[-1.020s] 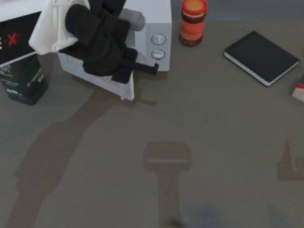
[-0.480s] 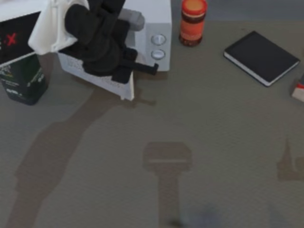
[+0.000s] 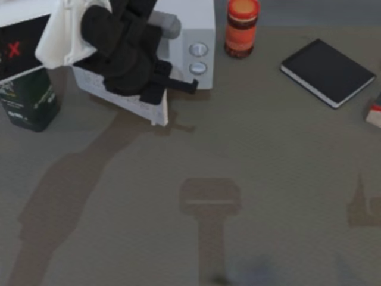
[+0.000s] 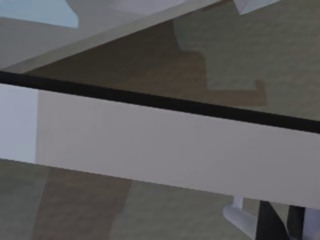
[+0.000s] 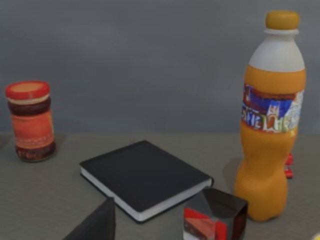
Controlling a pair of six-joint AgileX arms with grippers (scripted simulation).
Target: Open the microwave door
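The white microwave (image 3: 201, 27) stands at the table's back left, with two round grey knobs on its panel. The microwave door (image 3: 136, 105) is swung out partway and angles toward the table's front. My left gripper (image 3: 177, 86) hangs over the door's free edge, and my left arm hides most of the opening. In the left wrist view the door (image 4: 175, 145) fills the middle as a broad white band. Below it is the thin grey handle (image 4: 239, 219), with my black fingers (image 4: 272, 225) shut around it. My right gripper (image 5: 150, 236) is out of the top view, parked and open, and only one dark finger (image 5: 97, 225) shows.
A red-lidded jar (image 3: 241, 27) stands just right of the microwave. A black book (image 3: 327, 71) lies at the back right. At the right edge are a red-and-black block (image 3: 375, 113) and an orange bottle (image 5: 270, 125). A dark green carton (image 3: 27, 98) sits at the far left.
My left arm's upper part has edged very slightly to the left. The door's angle looks the same, and nothing else has moved.
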